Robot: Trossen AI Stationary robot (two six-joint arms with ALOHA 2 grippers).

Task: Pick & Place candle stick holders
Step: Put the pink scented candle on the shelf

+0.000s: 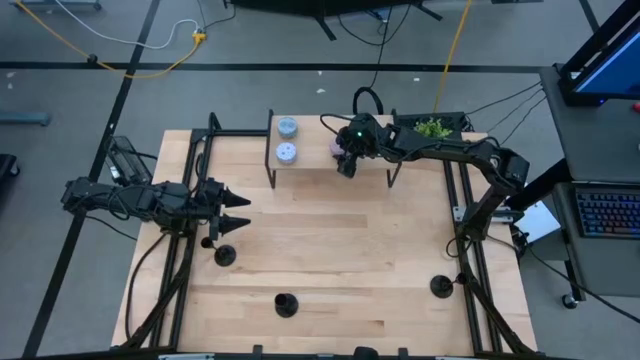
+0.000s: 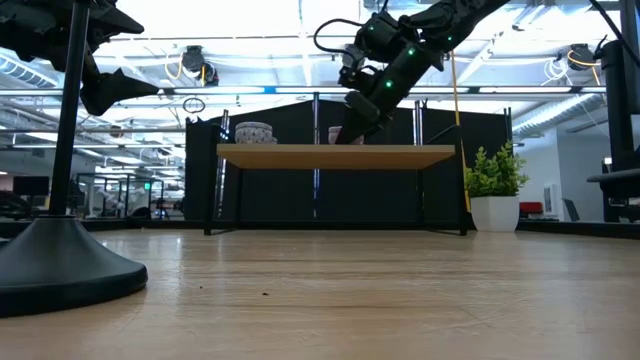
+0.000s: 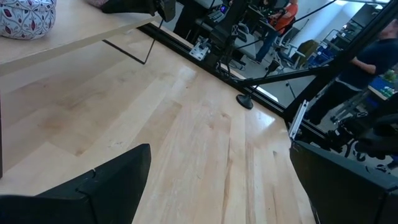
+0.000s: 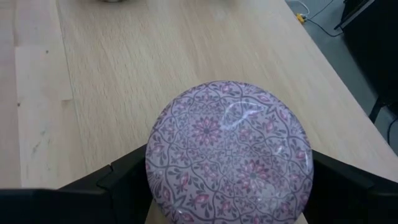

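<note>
Three black candle stick holders stand upright on their disc bases on the wooden table: one near the left (image 1: 224, 255), one at the near edge (image 1: 286, 304) and one at the right (image 1: 440, 287). No gripper touches them. My left gripper (image 1: 246, 212) hovers open above the table's left side, just beyond the left holder. My right gripper (image 1: 345, 165) is over the raised shelf (image 1: 330, 172) at the back, shut on a lilac patterned candle tin (image 4: 229, 152). My right gripper has the lilac tin between its two fingers, one finger (image 4: 127, 180) at each opposite side of the round wall (image 4: 152, 177). The fingers slant down from the table's right side. The tin sits level, lid up, at the shelf top; whether it rests there I cannot tell.
A blue tin (image 1: 287, 126) and a white tin (image 1: 286, 152) sit on the shelf's left part. A potted plant (image 1: 432, 127) stands behind the table's far right corner. Black frame rails (image 1: 195, 180) run along the left and right sides. The table's middle is bare wood (image 1: 340, 240).
</note>
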